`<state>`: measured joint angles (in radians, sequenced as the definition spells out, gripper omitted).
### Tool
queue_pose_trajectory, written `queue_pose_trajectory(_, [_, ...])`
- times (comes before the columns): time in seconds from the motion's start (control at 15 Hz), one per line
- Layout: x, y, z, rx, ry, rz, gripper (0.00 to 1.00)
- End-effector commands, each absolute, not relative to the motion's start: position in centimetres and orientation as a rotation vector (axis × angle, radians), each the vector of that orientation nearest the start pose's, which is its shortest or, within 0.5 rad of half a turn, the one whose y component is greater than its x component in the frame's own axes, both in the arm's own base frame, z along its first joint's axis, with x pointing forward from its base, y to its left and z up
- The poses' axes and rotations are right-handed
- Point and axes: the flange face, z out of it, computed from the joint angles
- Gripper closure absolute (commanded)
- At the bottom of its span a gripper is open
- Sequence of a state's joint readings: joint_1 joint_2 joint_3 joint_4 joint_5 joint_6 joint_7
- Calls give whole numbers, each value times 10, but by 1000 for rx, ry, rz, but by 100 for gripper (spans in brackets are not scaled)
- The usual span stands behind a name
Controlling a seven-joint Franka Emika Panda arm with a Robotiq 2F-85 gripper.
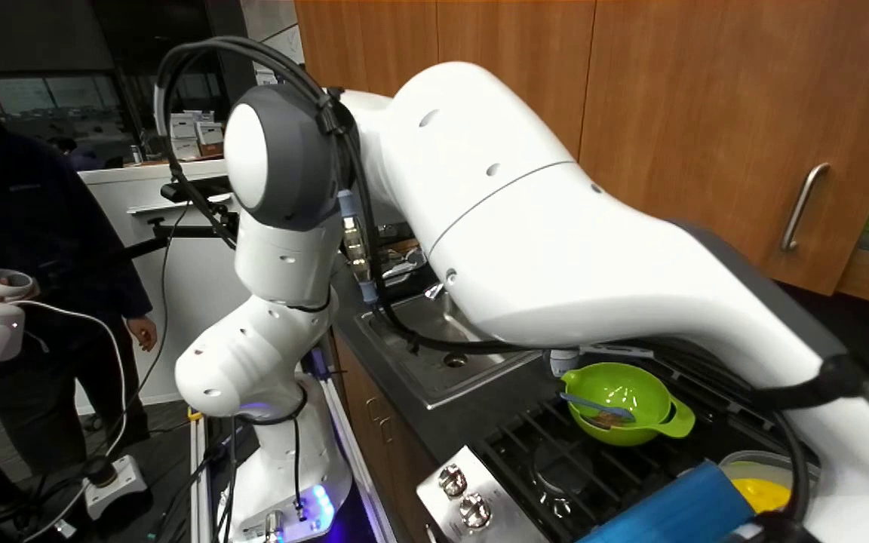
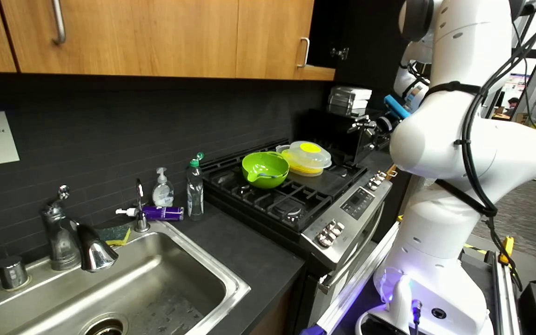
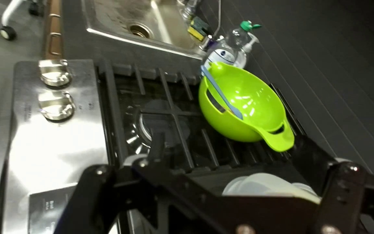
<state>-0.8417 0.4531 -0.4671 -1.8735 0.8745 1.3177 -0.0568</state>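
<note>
Green bowl (image 3: 256, 97) on stove (image 3: 60, 143); blue utensil (image 3: 222, 93) inside; container (image 2: 313, 160) beside; gripper (image 3: 229, 143) spread wide.

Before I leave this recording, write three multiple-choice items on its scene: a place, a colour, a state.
1. Where is the green bowl?
A) in the sink
B) on the stove
C) in a cabinet

2. What colour is the utensil in it?
A) red
B) yellow
C) blue

3. How is the gripper?
A) open
B) gripping the bowl
C) shut, empty

1 B: both exterior views show it there; 2 C: it looks blue in the wrist view; 3 A: that view shows jaws apart.
</note>
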Motion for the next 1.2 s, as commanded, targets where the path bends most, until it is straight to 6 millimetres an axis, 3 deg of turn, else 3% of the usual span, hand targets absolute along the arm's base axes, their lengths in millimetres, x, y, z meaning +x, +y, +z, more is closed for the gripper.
queue_pose_trajectory(0.0, [259, -496, 306, -1631, 1339, 432, 0])
queue_pose_trajectory(0.27, [273, -505, 336, -1831, 1257, 514, 0])
queue_pose_trajectory(0.33, [269, -498, 324, -1755, 1301, 482, 0])
queue_pose_trajectory(0.73, [270, -499, 321, -1759, 1299, 492, 0])
queue_pose_trajectory(1.0, [282, -500, 329, -2004, 1172, 473, 0])
queue_pose_trajectory(1.13, [287, -504, 339, -2056, 1102, 337, 0])
